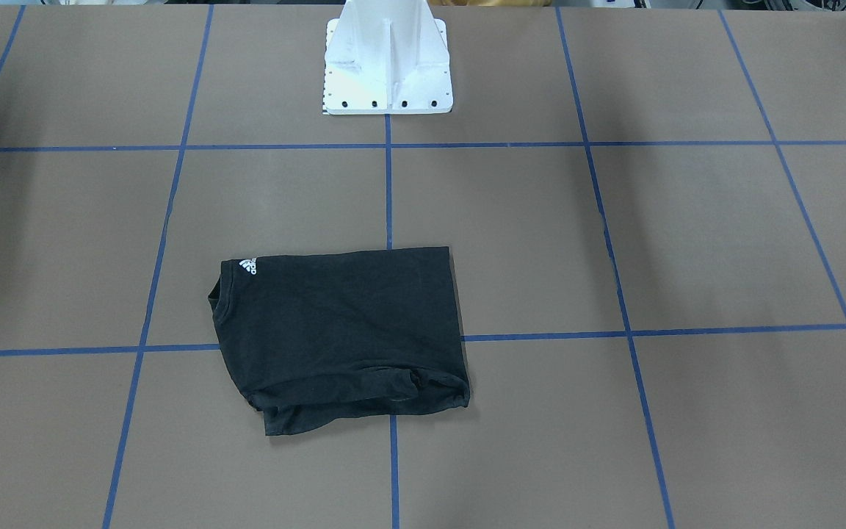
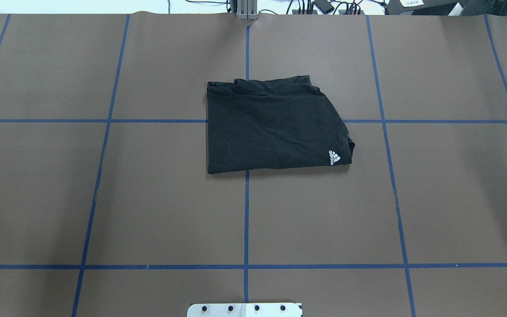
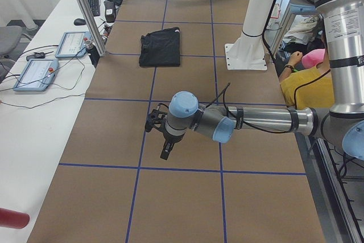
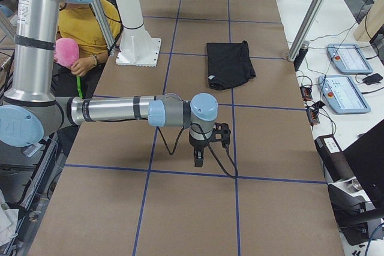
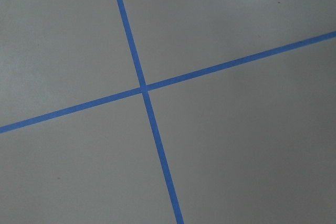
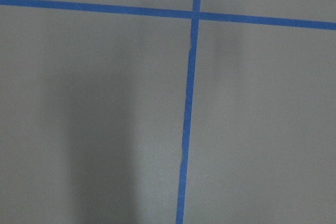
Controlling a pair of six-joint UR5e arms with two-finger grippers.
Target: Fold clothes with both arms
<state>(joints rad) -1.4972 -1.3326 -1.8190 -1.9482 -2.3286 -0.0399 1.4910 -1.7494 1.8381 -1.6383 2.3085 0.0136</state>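
The clothes are one black T-shirt [image 1: 338,338] [image 2: 271,125], folded into a compact rectangle on the brown table, with a small white logo [image 2: 335,157] at one corner. It also appears far off in the side views [image 3: 161,46] [image 4: 228,64]. Neither arm touches it. My left gripper [image 3: 165,153] hangs over bare table well away from the shirt, pointing down. My right gripper [image 4: 198,160] hangs the same way at the other end. I cannot tell whether either is open or shut. Both wrist views show only table and blue tape.
The white pedestal base [image 1: 388,66] [image 2: 244,309] stands at the robot's edge of the table. Blue tape lines [image 2: 246,211] grid the brown surface. A person in a yellow shirt [image 3: 307,83] [image 4: 90,22] sits behind the base. Control pendants [image 3: 34,72] [image 4: 345,58] lie on the white side bench.
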